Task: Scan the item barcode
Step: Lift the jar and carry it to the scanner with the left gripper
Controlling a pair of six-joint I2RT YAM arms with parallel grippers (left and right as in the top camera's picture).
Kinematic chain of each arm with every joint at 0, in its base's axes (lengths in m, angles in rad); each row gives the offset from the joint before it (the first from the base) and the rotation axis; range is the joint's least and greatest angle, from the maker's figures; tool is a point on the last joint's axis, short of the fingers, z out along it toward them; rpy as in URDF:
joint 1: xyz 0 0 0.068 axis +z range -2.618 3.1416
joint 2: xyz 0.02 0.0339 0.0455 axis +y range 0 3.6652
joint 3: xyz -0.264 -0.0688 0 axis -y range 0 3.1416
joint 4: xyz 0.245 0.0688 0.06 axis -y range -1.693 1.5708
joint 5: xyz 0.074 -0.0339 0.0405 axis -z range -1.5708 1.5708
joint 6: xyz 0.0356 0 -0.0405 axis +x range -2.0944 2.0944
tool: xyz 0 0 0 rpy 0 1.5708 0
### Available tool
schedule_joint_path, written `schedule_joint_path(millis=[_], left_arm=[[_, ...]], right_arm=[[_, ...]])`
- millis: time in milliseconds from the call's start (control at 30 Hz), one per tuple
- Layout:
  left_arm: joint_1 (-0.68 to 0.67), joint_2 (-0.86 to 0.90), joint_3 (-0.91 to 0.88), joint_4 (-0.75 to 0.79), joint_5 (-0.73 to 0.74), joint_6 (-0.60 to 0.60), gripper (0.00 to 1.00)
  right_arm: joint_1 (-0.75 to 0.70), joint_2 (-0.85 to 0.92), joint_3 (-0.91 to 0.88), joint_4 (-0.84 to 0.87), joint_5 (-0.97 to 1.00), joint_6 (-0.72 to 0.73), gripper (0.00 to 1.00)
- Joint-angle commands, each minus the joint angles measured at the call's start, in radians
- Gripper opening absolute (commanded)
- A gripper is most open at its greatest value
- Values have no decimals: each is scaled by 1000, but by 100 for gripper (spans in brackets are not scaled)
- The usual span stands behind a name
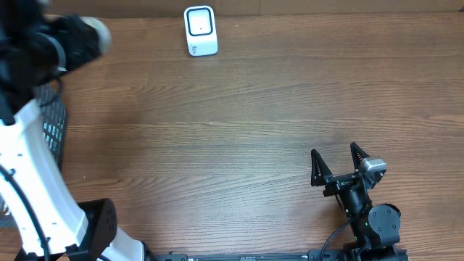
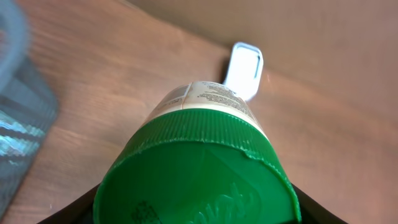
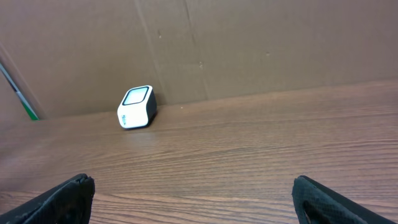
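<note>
Wood-grain table [image 1: 239, 109], brown cardboard wall [image 3: 249, 43] behind it. The green-capped bottle [image 2: 199, 162] is held up off the table by the left gripper [image 1: 76, 38]. Its fingers [image 2: 73, 210] are clamped on either side of the bottle near the cap end. The cap faces the wrist camera and the pale printed label points away, toward the white barcode scanner [image 1: 200, 30]. The scanner sits at the far edge by the wall, well apart from the bottle. No barcode shows in any view. A mesh basket [image 1: 52, 123] is at the left edge beside the left arm. The right gripper [image 1: 337, 163] rests low at front right, jaws spread wide, holding nothing.

Risks:
- The barcode may sit on a side turned away from the scanner window, so the pass may not read without a wrist roll.
- The grip is close to the cap on a round body, so the bottle could twist or slide during tilting.
- Coming in too low could knock the light scanner over.
</note>
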Motion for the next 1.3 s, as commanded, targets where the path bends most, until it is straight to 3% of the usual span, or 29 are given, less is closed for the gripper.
schedule_joint_path(millis=[0, 400, 800, 1267], left_arm=[[-93, 16, 0, -3, -48, 52, 40], [-330, 76, -339, 20, -61, 50, 36], [-421, 80, -783, 296, -53, 3, 38], [-428, 80, -1123, 580, -51, -63, 39]], right_arm=[[-4, -10, -10, 6, 9, -3, 100], [-4, -10, -10, 6, 9, -3, 100], [-4, -10, -10, 6, 9, -3, 100], [-4, -10, -10, 6, 9, -3, 100]])
